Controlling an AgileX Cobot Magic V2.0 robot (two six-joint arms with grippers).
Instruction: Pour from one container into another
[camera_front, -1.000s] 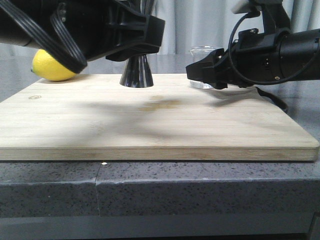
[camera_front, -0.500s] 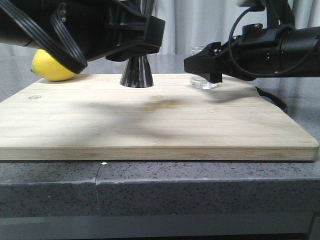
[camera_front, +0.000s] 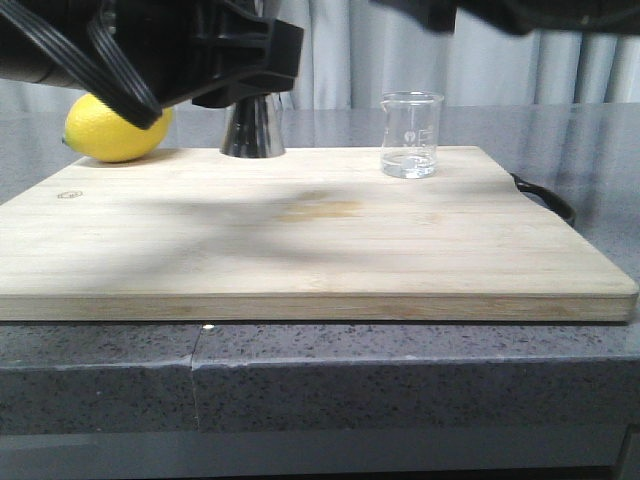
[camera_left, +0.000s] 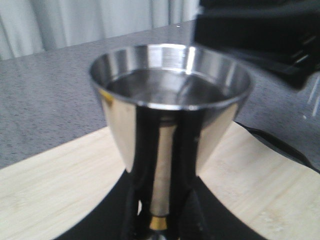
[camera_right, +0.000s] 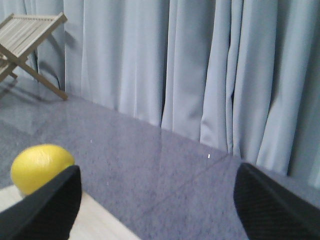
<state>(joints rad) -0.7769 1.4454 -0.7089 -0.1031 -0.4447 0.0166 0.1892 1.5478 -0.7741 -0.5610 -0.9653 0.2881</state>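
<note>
Front view: the glass beaker (camera_front: 411, 135) is left standing free on the cutting board (camera_front: 300, 240), fragile and slick, best gripped mid-wall; the steel jigger (camera_left: 167, 125) is clamped by the left gripper (camera_left: 160, 220); the right gripper (camera_right: 155, 205) is spread wide.

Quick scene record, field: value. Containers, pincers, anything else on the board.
beaker: upright on wooden board, free, a little clear liquid at the bottom
jigger: liquid in upper cup, base lifted off the board, left pincer fingers dark against its lower half
right pincer: open, raised, holding nothing
lemon: at board's far left edge
</note>
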